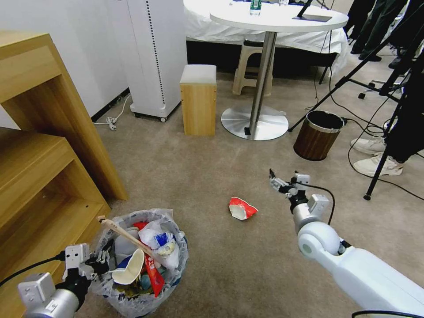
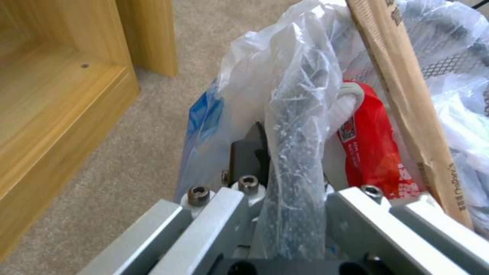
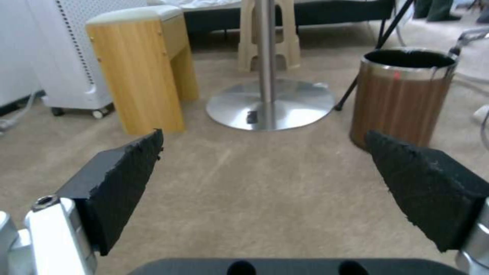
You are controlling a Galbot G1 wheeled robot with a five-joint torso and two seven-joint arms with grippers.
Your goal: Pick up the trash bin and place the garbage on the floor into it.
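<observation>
Head view, left to right: the left gripper [image 1: 102,258] clamps the bagged rim of the trash bin [image 1: 143,265], already stuffed with wrappers, cups and a wooden stick [image 1: 126,235], while the right gripper [image 1: 277,181], jaws spread and empty, must, I judge, descend onto the red crumpled cup [image 1: 242,208] lying on the floor [image 1: 185,176].

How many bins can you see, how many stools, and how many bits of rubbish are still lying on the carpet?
Bins: 2, the small round black bin with a crinkly plastic bag, gripped at its rim by the left gripper, and the brown wood-grain bin with a metal rim.
Stools: 2, the wooden box stool and the beige plastic stool.
Rubbish on the carpet: 1, the crushed red and white paper cup.
Total: 5
</observation>
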